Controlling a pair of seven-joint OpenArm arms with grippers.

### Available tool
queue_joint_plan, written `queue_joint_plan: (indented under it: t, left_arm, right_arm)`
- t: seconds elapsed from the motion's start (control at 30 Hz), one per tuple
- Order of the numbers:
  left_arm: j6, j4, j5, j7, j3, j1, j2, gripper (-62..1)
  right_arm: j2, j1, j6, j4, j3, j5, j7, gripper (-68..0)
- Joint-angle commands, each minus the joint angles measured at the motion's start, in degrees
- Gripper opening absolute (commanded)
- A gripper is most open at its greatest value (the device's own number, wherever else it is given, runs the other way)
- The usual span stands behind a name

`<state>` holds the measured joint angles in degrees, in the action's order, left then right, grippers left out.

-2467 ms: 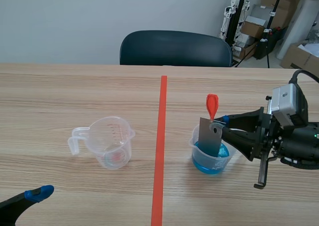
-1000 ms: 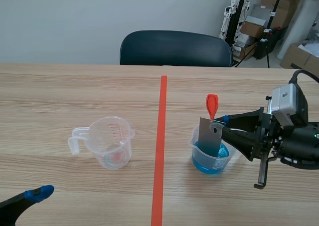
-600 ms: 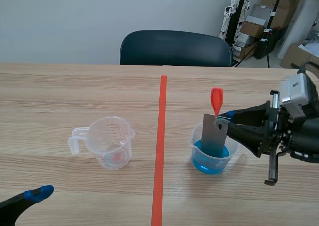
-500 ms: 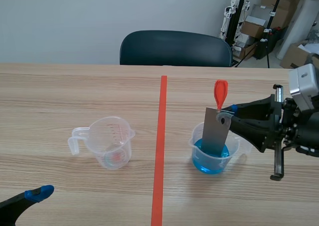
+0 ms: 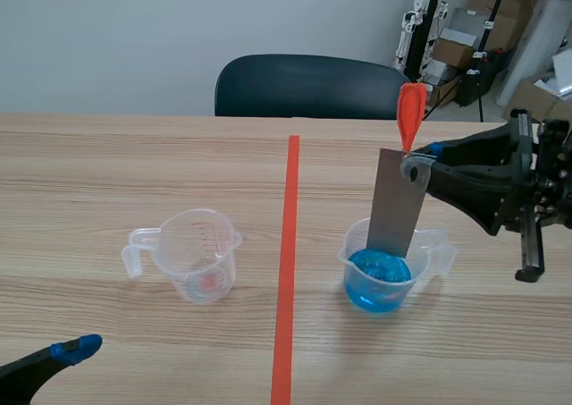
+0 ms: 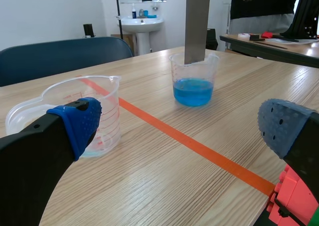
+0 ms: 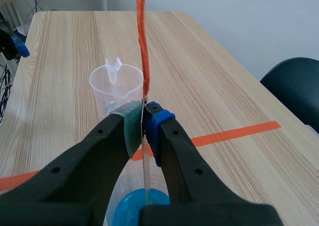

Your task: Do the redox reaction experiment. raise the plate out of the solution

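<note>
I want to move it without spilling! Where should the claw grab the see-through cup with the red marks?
Probably its handle, coming from the robot's left. The cup stands upright with that loop sticking out toward the left arm's side, so the open left claw could close across it. The round wall looks wide and slippery.

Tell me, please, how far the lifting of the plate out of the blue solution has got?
Done: the right arm's jaws are shut on the top of the metal plate, and its lower edge hangs above the blue solution. In hand: that edge sits just inside the rim of the cup. Left: probably a little more lift to clear the cup.
</note>
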<state>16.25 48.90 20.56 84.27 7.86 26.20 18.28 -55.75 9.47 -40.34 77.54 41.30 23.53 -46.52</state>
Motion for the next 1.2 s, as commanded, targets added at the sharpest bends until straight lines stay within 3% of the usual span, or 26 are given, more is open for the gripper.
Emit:
queue_joint_plan:
  t: [0.0,0.37,0.67,0.77,1.17]
  left_arm:
    - [-0.1,1.0,-0.4,1.4,-0.2,0.6,0.2,1.4]
    - [-0.1,1.0,-0.4,2.4,-0.2,0.6,0.2,1.4]
    - [-0.1,1.0,-0.4,3.3,-0.2,0.6,0.2,1.4]
    - [-0.1,1.0,-0.4,3.3,-0.2,0.6,0.2,1.4]
    - [-0.1,1.0,-0.4,3.3,-0.2,0.6,0.2,1.4]
  right_arm:
    - [-1.6,0.9,-0.2,1.9,-0.9,2.4,0.1,-66.9]
    - [-6.9,1.2,-0.2,9.6,-1.1,11.6,6.2,-66.9]
    - [-8.9,1.2,-0.5,12.7,-5.8,19.3,11.5,-66.9]
    - [-8.9,1.2,-2.3,13.6,-7.9,22.3,14.5,-66.9]
    - [-8.9,1.2,-2.4,18.9,-12.1,34.5,28.6,-66.9]
